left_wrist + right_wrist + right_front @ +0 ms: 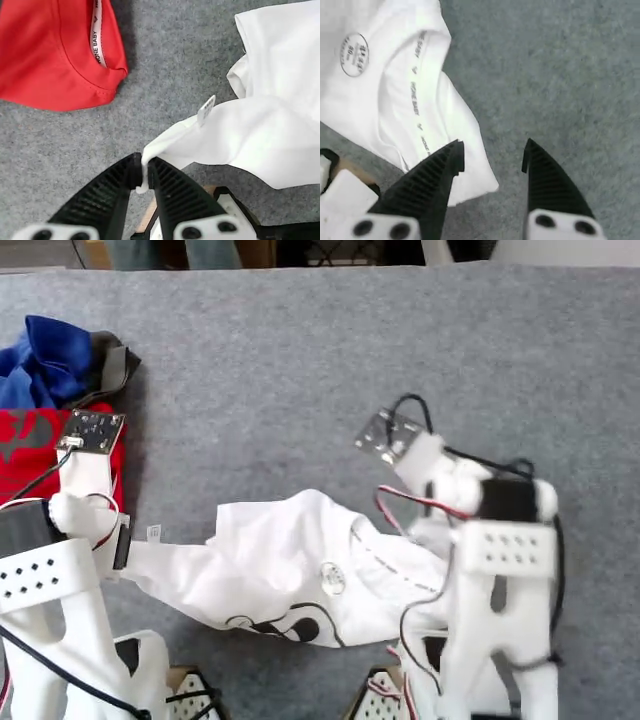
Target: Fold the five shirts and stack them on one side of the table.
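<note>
1. Near edge, left arm. The left gripper [142,172] is clamped on a corner of the white shirt [290,560]. The jaws stand nearly closed with only the pinched fabric between them. A small tag hangs from the cloth just beyond the pinch.

2. Near edge, right arm. The right gripper [492,155] is part open and holds nothing. One finger stands over the edge of the white shirt by its collar; the other stands over bare table [400,340].

3. Governing relation. The white shirt lies crumpled and not yet folded, with its long axis running across the table from one arm to the other. The left arm holds one end. The collar end lies directly under and just to one side of the right gripper. The right arm is the nearer arm to that free end. Judgement: the next move calls for the right gripper to close on the collar-end edge so both arms can draw the shirt flat.

4. Farther, left side. The red shirt [30,430] lies flat near the left arm, apart from the white shirt. Beyond it, the blue shirt [45,365] lies bunched, touching a dark grey garment [118,360].

5. Count. Arms: two. Garments visible: four (one white, one red, one blue, one dark grey). A fifth shirt cannot be made out.
</note>
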Controlling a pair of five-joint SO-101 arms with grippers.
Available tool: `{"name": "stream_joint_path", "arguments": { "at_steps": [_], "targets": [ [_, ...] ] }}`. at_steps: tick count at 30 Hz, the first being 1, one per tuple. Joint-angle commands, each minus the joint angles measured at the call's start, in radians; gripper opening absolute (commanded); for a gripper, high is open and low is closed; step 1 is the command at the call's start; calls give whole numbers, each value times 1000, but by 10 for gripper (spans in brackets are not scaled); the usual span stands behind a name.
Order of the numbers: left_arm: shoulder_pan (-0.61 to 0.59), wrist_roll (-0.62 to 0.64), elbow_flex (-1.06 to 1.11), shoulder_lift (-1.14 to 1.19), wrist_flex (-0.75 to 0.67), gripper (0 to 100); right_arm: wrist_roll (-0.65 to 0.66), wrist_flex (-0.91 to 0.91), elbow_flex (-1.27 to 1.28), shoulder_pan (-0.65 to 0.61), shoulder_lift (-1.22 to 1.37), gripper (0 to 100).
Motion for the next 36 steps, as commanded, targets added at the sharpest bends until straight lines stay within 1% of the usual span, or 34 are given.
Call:
{"name": "stream_joint_path", "arguments": {
  "at_steps": [1, 5, 8, 14, 15, 17, 19, 20, 21, 27, 31, 36],
  "targets": [
    [-4, -6, -5, 3, -6, 29, -138, -91, -96, -204, 157, 204],
    [-12, -5, -5, 3, -3, 29, -229, -155, -209, -388, 401, 202],
    [-12, -5, -5, 2, -2, 29, -265, -169, -311, -460, 590, 202],
    [-12, -3, -5, 2, -2, 29, -321, -184, -507, -488, 918, 198],
    [-12, -3, -5, 2, -2, 29, -324, -183, -532, -486, 964, 185],
    [-12, -3, -5, 2, -2, 29, -325, -178, -567, -485, 1030, 116],
    [-12, -3, -5, 2, -2, 29, -325, -169, -579, -474, 1072, 19],
    [-12, -3, -5, 2, -2, 29, -325, -167, -579, -465, 1082, 13],
    [-12, -5, -5, 2, -2, 29, -325, -157, -578, -451, 1084, 25],
    [-12, -8, -5, 2, -6, 29, -315, -92, -564, -308, 1052, 14],
    [-7, -8, -5, 3, -11, 29, -227, -72, -467, -207, 940, 14],
    [-4, -8, 12, 3, -64, 29, -92, -100, -216, -110, 765, 14]
  ]
}}
